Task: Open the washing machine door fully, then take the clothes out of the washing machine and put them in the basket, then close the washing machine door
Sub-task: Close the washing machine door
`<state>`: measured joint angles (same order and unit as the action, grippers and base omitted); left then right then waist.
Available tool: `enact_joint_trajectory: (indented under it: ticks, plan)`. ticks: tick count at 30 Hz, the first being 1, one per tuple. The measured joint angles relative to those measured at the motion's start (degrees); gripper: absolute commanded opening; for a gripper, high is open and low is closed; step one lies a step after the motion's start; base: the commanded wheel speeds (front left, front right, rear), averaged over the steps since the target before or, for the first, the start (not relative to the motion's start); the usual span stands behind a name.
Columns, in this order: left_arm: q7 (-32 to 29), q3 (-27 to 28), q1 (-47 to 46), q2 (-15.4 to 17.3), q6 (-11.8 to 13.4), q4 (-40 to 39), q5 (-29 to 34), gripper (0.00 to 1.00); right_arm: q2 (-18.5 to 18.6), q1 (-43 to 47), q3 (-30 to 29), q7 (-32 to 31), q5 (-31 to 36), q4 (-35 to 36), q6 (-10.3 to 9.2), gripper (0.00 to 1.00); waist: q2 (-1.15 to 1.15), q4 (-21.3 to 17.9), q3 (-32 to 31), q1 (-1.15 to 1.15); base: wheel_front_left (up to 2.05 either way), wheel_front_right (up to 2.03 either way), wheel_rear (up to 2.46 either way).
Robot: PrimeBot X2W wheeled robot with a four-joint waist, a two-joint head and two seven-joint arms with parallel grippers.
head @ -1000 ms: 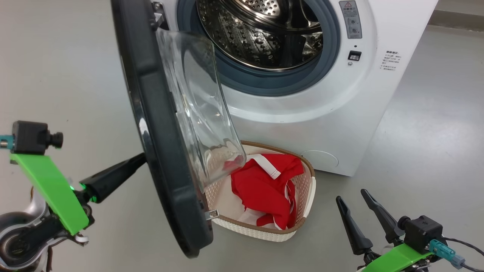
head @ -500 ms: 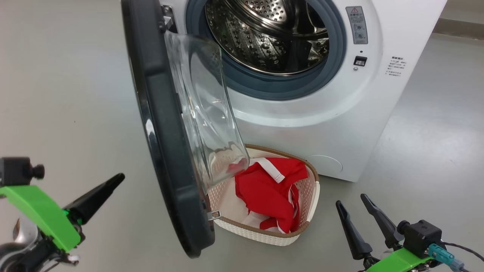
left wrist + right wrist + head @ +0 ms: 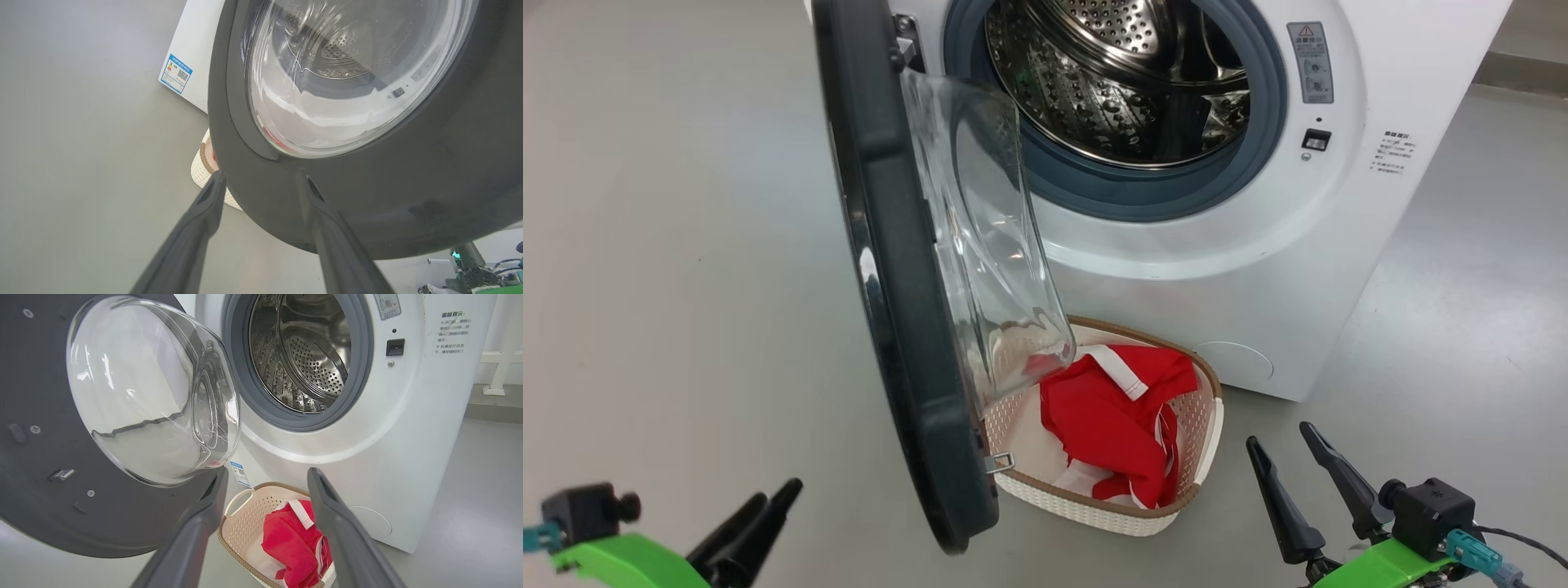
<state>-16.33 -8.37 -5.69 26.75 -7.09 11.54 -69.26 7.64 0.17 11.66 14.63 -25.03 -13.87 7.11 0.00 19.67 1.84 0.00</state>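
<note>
The washing machine door stands swung open, nearly edge-on in the head view, its black rim running from 11 o'clock down to almost 6 o'clock of the picture. Its glass bowl bulges toward 3 o'clock, facing the washing machine, whose steel drum and grey gasket lie in plain sight at 1 o'clock.

The basket sits on the floor at 6 o'clock of the drum opening, just before the machine's foot. Its 9 o'clock end is tucked behind the door's lower edge. The clothes lie inside the basket, heaped toward its 3 o'clock side, with a white band uppermost.

The left jaws sit at 7 o'clock in the head view, well apart from the door and pointing toward 1 o'clock. In the left wrist view their fingers stand spread with nothing between them. The door's outer face lies beyond, with a blue label on the machine's side at 10 o'clock.

The right jaws sit at 5 o'clock in the head view, near the basket's 3 o'clock side without touching it. Their fingers are wide apart, gripping nothing.
</note>
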Motion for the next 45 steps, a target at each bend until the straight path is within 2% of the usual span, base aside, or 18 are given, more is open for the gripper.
enact_joint_trajectory:
  ticks: [2, 7, 18, 24, 26, 30, 37, 45]
  plan:
    - [2.23, -1.31, 0.96, -0.6, -0.01, 1.12, 0.59, 1.0, 0.02, 0.01, 0.03, 0.0, 0.0, -0.04, 0.0, 1.0, 0.0, 0.14, -0.08, 0.0, 0.0, 0.0, 0.0]
    - [9.56, -5.03, 2.03, -1.1, -0.01, 5.19, 2.24, 1.0, 0.22, 0.02, 0.05, 0.0, 0.0, -0.13, 0.0, 1.0, 0.0, 0.43, -0.06, 0.0, 0.0, 0.0, 0.0]
    - [25.85, -10.02, 2.07, -2.43, -0.01, 8.11, 4.64, 1.0, 0.32, 0.02, -0.57, 0.0, 0.0, -0.32, 0.0, 1.0, 0.0, 0.06, 0.2, 0.0, 0.0, 0.0, 0.0]
    - [30.31, -10.33, 2.2, -3.09, -0.01, 11.11, 8.53, 1.0, 0.32, 0.02, -1.49, 0.0, 0.0, -0.38, 0.0, 1.0, 0.0, 0.05, -0.13, 0.0, 0.0, 0.0, 0.0]
    - [30.54, -9.54, 2.25, -3.46, -0.01, 12.28, 12.76, 1.0, 0.31, 0.02, -1.64, 0.0, 0.0, -0.38, 0.0, 1.0, 0.0, -0.05, -0.2, 0.0, 0.0, 0.0, 0.0]
    - [30.6, -4.12, 2.31, -6.37, -0.01, 11.46, 19.69, 1.0, 0.31, 0.02, -1.94, 0.0, 0.0, -0.35, 0.0, 1.0, 0.0, 0.04, -0.21, 0.0, 0.0, 0.0, 0.0]
    - [30.63, 6.12, 5.67, -13.99, -0.05, 6.05, 37.88, 1.0, 0.26, 0.03, -2.42, 0.0, 0.0, -0.21, 0.0, 1.0, 0.0, -0.02, -0.11, 0.0, 0.0, 0.0, 0.0]
    - [30.63, 11.79, 7.81, -19.65, -0.08, -2.36, 54.71, 1.0, 0.15, 0.04, -3.39, 0.0, 0.0, 0.03, 0.0, 1.0, 0.0, -0.45, -0.13, 0.0, 0.0, 0.0, 0.0]
